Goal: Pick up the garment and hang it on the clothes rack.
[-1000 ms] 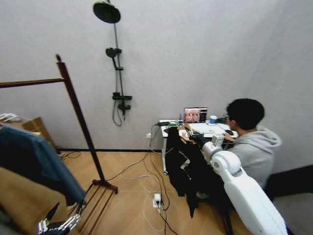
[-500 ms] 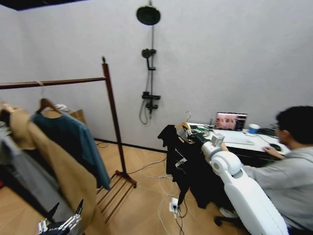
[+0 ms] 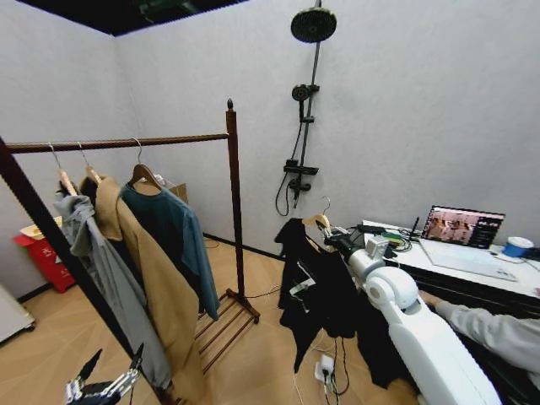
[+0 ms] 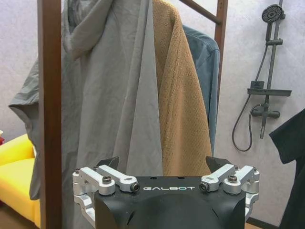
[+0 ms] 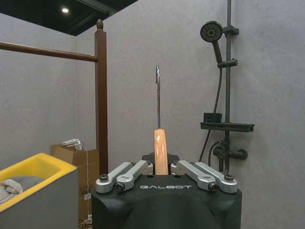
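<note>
We read "GALBOT" on both grippers. Right gripper [image 5: 161, 164] clamps the hanger [image 5: 161, 151] of the black garment [image 3: 321, 291], one post away from the clothes rack [image 3: 234, 202] holding three garments. Left gripper [image 4: 162, 168] released, low.

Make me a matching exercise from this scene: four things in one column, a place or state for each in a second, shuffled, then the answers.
Things:
1. black garment
2. teal-blue shirt
3. left gripper
4. laptop

Places or states:
A. open on the desk, screen lit
B. hanging on the clothes rack beside a tan coat
C. open and holding nothing, low near the rack's front post
D. held up on its wooden hanger by the right gripper, off the rack

Pairs: 1-D, 2-B, 3-C, 4-A
</note>
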